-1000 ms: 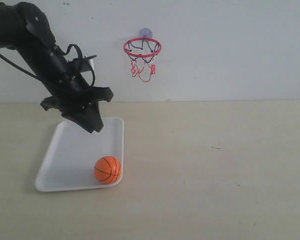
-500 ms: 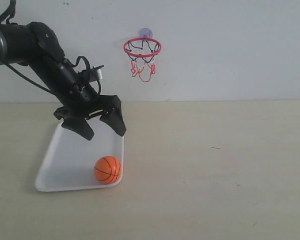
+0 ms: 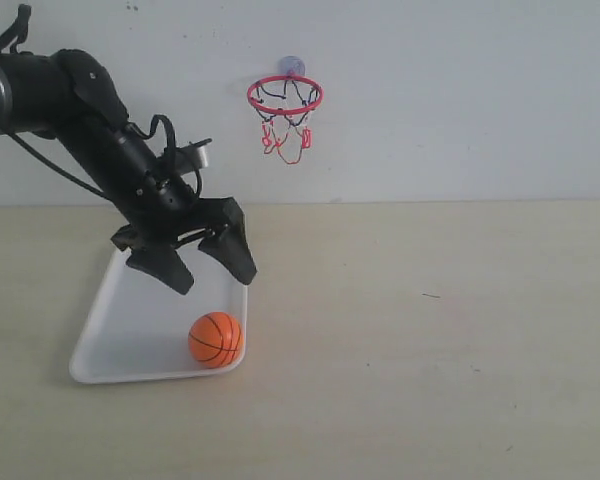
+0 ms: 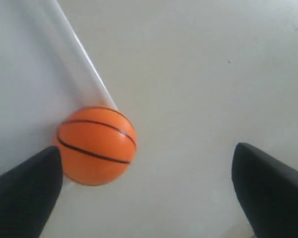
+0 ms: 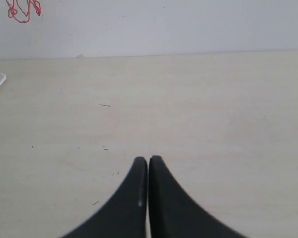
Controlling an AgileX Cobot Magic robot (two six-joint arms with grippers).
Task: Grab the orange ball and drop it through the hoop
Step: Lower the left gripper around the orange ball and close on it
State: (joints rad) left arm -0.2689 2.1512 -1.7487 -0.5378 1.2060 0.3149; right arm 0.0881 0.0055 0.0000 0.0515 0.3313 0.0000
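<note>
**Desk:** Where do we place the orange ball (image 3: 216, 340)?

**Photographer:** We see it lying in the white tray (image 3: 140, 310), in the near right corner as the exterior view has it, against the tray's rim; the tray rests flat on the pale table (image 3: 430, 350).

**Desk:** And the left gripper (image 3: 217, 281)?

**Photographer:** It hangs over the tray, above the ball and a little behind it, tilted downward; its two black fingers (image 3: 170, 272) are spread wide and grasp nothing; we see clear air between their tips and the ball. From the left wrist camera the ball (image 4: 96, 146) shows beside one finger and well apart from the other, hard against the tray's edge (image 4: 74, 54).

**Desk:** The right gripper (image 5: 148, 163)?

**Photographer:** We find it only in its own wrist view; its fingers are pressed together with nothing between them, over bare table.

**Desk:** The hoop (image 3: 285, 95)?

**Photographer:** Mounted on the white wall (image 3: 460, 100) by its suction cup, red ring level, net hanging below; it sits higher than the left gripper and off to its right, well apart from the ball.
</note>
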